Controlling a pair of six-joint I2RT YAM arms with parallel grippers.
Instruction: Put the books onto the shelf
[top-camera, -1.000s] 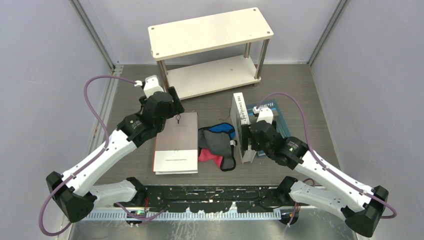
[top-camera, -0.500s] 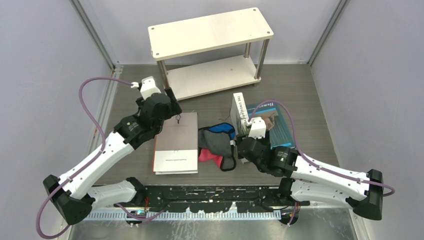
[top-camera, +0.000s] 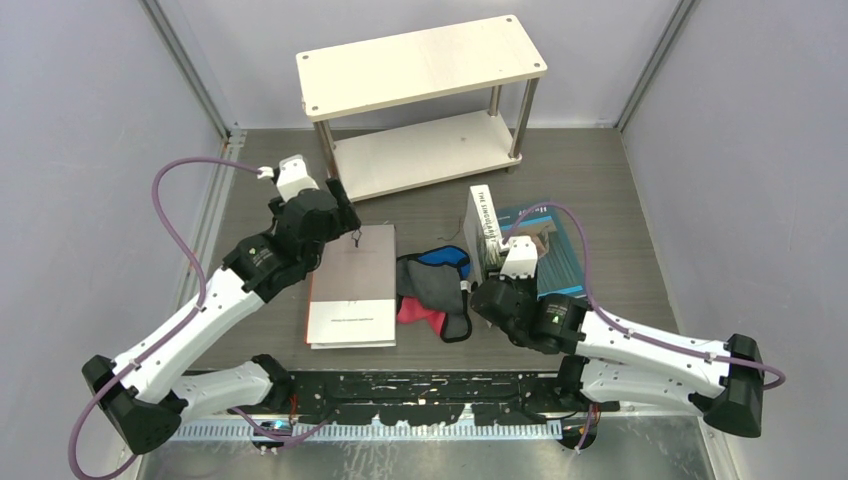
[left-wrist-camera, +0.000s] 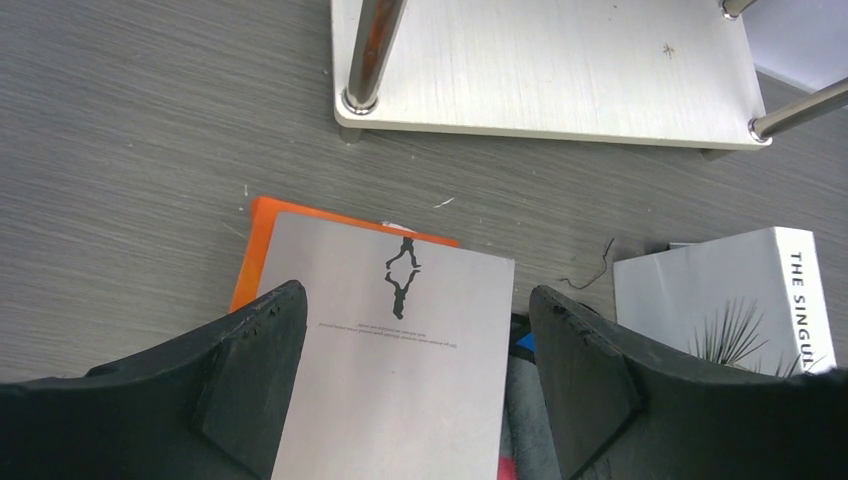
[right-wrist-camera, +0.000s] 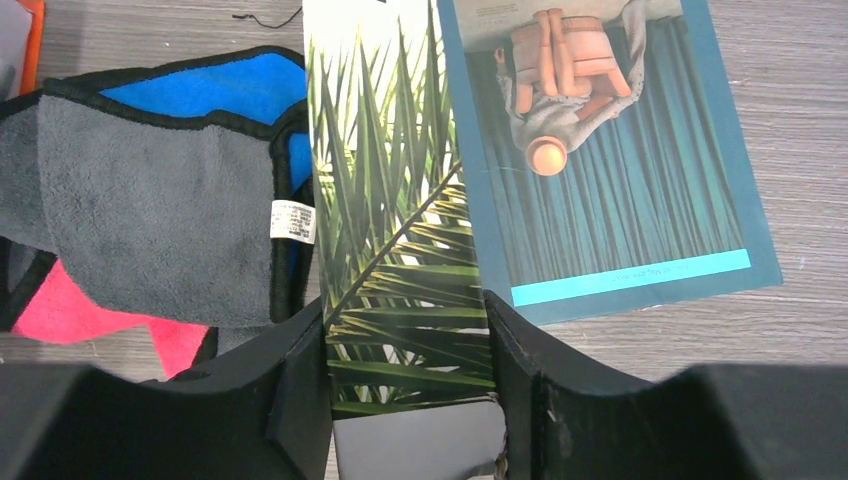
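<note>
Right tool (right-wrist-camera: 405, 322) closing on the near end of the white book (right-wrist-camera: 400, 230). Book stands on edge, spine up, long axis near-to-far, right of worktop (top-camera: 610, 170) centre. Teal book (right-wrist-camera: 610, 180) flat beside it. Left tool (left-wrist-camera: 415, 305) wide, over grey book (left-wrist-camera: 400, 390) far end. Shelf (top-camera: 420, 65) at far edge.

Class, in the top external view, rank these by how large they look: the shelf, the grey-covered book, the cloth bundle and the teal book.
1. shelf
2. grey-covered book
3. cloth bundle and teal book: unranked, since the right arm covers part of the book.
</note>
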